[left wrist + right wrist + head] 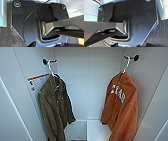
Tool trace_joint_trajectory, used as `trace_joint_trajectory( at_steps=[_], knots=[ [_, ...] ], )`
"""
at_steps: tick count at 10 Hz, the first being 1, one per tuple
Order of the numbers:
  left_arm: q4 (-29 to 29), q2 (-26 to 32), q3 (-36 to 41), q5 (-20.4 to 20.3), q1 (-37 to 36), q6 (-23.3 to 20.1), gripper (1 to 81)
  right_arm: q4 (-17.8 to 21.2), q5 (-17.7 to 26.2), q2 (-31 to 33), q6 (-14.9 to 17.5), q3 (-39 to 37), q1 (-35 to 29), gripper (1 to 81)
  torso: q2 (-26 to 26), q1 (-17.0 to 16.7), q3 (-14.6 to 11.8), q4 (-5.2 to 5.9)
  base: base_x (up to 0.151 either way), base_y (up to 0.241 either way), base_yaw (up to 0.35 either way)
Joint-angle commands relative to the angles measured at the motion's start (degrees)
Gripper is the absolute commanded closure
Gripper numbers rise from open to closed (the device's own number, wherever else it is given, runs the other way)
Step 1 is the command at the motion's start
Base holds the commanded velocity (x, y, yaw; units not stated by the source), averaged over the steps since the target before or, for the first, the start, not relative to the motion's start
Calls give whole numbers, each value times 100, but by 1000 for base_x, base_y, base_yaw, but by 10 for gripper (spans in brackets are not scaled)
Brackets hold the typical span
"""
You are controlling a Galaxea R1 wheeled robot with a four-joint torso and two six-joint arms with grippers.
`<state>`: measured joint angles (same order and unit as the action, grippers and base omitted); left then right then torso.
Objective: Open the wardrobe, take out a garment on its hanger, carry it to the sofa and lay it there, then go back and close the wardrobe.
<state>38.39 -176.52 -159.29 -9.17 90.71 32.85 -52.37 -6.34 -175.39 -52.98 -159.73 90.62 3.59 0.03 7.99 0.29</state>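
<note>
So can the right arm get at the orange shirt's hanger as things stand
Probably yes. The wardrobe stands open, and the orange shirt hangs on its white hanger from the right-hand hook, apart from the olive jacket on the left. Nothing stands in front of it.

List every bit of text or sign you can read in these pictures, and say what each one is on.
Pale capital letters on the chest of the orange shirt: they seem to read "TEXAS", though folds and blur make only the later letters sure.
Sheet with an orange top stripe on the wardrobe wall behind the olive jacket: small marks, too blurred to read.
Both wrist views: no text.
</note>
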Motion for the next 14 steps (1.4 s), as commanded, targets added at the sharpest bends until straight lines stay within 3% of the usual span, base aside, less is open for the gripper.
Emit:
trace_joint_trajectory(
  at_steps=[1,3,6,7,8,9,10,11,12,14],
  knots=[
    [72,-24,21,231,-137,-33,10,-63,230,-8,-10,5,-110,10,0,0,0,0,0,0,0],
    [64,-33,21,231,-137,-25,10,-28,230,-16,-19,22,-101,10,0,2,0,0,0,0,0],
    [55,-33,-5,266,-137,-25,10,-28,221,-16,-2,-13,-101,10,0,0,-851,0,0,0,0],
    [55,-33,-5,266,-137,-25,10,-28,230,-16,-2,-13,-92,10,0,0,-186,0,0,0,0],
    [64,-33,-5,258,-137,-25,10,-36,230,-8,-2,-21,-92,10,0,-2,-306,0,0,0,0],
    [72,11,-5,249,-171,-33,10,-36,221,-8,-2,-22,-92,10,5,-3,-341,-151,0,0,0],
    [72,73,21,205,-215,-25,10,-36,221,1,-11,-22,-92,10,5,-3,-535,-528,0,0,0],
    [81,108,30,205,-260,-33,10,-37,221,10,-11,-22,-84,10,5,-3,-559,-601,0,0,0],
    [81,134,30,196,-312,-33,10,-54,221,10,-11,-22,-92,10,5,-3,-595,-745,0,0,0],
    [168,161,30,178,-374,-33,10,-63,221,19,-11,-22,-92,10,6,-3,-734,-1119,0,0,0]
  ],
)
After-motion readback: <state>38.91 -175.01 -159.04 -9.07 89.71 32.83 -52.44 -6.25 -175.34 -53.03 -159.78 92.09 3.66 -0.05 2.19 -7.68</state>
